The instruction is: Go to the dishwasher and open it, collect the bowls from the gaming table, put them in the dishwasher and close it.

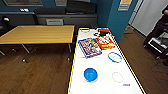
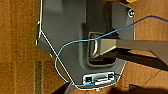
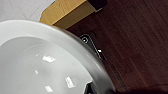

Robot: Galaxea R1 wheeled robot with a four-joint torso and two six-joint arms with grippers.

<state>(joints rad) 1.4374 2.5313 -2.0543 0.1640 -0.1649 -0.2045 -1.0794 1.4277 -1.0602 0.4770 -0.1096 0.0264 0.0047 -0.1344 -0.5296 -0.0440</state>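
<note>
Close against the right wrist camera, a glossy white bowl [image 3: 37,65] fills the space by the right gripper, beside the yellow edge of the gaming table [image 3: 67,12], though I cannot tell whether the fingers pinch it or how either gripper's fingers stand. Out on the white gaming table [image 1: 105,86], well apart from any fingers, sit a bright blue bowl [image 1: 90,74] and a pale blue-rimmed bowl [image 1: 115,57], with game boxes [image 1: 90,47] beyond them.

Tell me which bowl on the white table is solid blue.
The blue bowl, nearest the camera and left of centre on the table. The rimmed bowl, farther back to the right, is pale with just a blue rim.
</note>
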